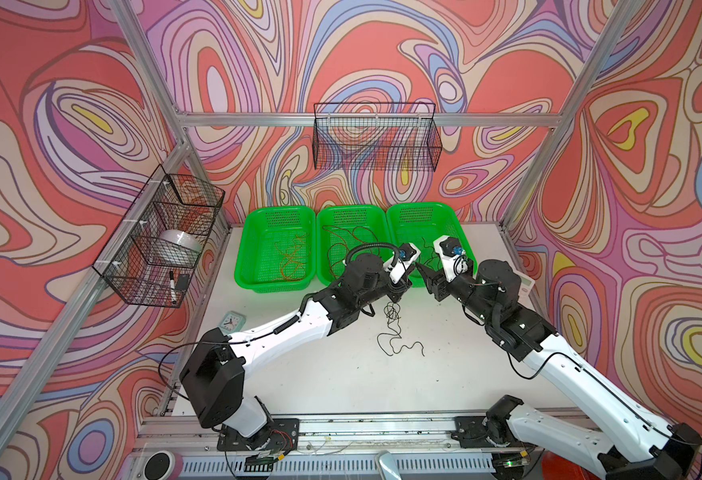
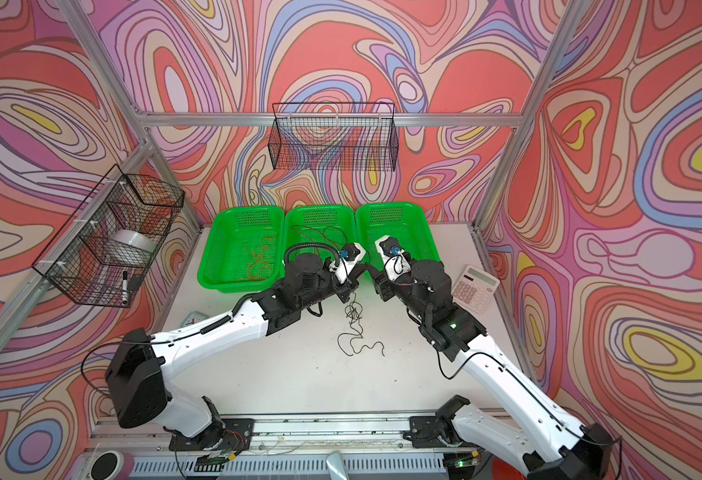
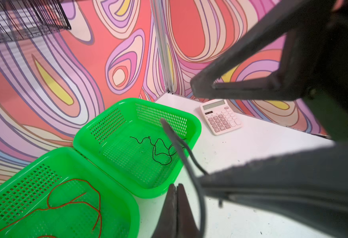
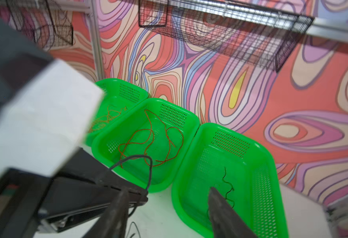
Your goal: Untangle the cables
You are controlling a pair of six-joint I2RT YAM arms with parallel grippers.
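A thin black cable (image 1: 394, 330) (image 2: 355, 328) hangs in a tangle from my left gripper (image 1: 402, 289) (image 2: 351, 287) down onto the white table. The left gripper (image 3: 176, 190) is shut, and the cable's blurred strand (image 3: 186, 162) runs just beside its tips. My right gripper (image 1: 425, 277) (image 4: 169, 190) stands open right next to it, nothing between its fingers. In the left wrist view the right gripper's two fingers (image 3: 251, 72) spread wide. Orange cables (image 4: 107, 117), red-brown cables (image 4: 148, 142) and a black cable (image 4: 227, 185) (image 3: 158, 148) lie in three separate green baskets.
Three green baskets (image 1: 257, 282) stand side by side at the back of the table. A pink calculator (image 2: 476, 289) (image 3: 220, 117) lies at the right edge, a small clock (image 1: 232, 321) at the left. Wire baskets (image 1: 376, 137) (image 1: 162, 237) hang on the walls.
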